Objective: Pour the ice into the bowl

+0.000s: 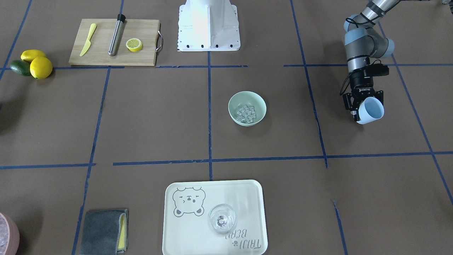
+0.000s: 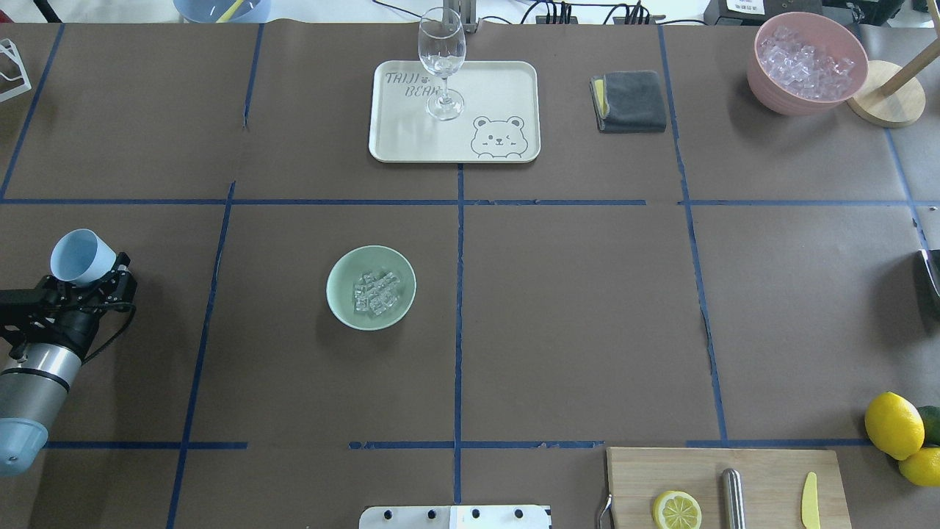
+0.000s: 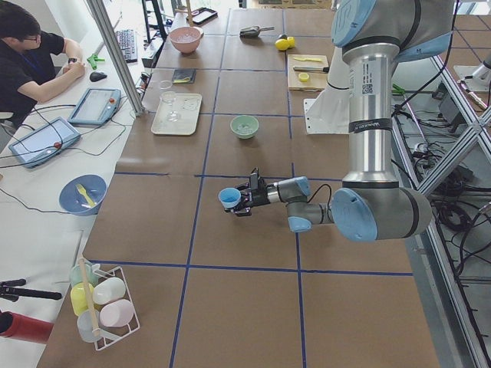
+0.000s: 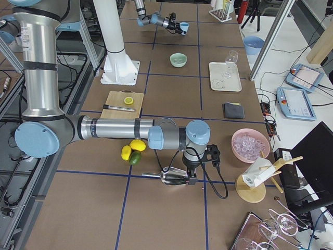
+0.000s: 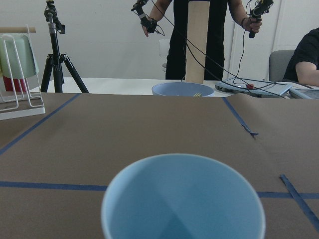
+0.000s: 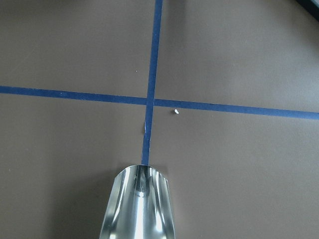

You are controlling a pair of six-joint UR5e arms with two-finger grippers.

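The pale mint-green bowl [image 1: 234, 101] [image 2: 339, 273] stands near the table's middle, with the ice [image 1: 246, 114] [image 2: 375, 292] lying in it as a small heap of clear cubes. My left gripper [image 1: 362, 108] [image 2: 103, 280] is well off to the side of the bowl, above the table, shut on a light blue cup [image 1: 371, 110] [image 2: 81, 256]. The cup [image 5: 182, 199] is upright and its inside looks empty. My right gripper [image 4: 189, 174] is far off at the other end with a shiny metal scoop [image 6: 139, 204] in front of it; I cannot tell whether it is open or shut.
A cream tray [image 2: 499, 81] with a wine glass [image 2: 442, 55] sits beyond the bowl. A grey cloth [image 2: 630, 101] and a pink container [image 2: 806, 65] of ice are at the far right. A cutting board [image 1: 113, 42] with half a lemon stands beside the robot's base [image 1: 208, 26].
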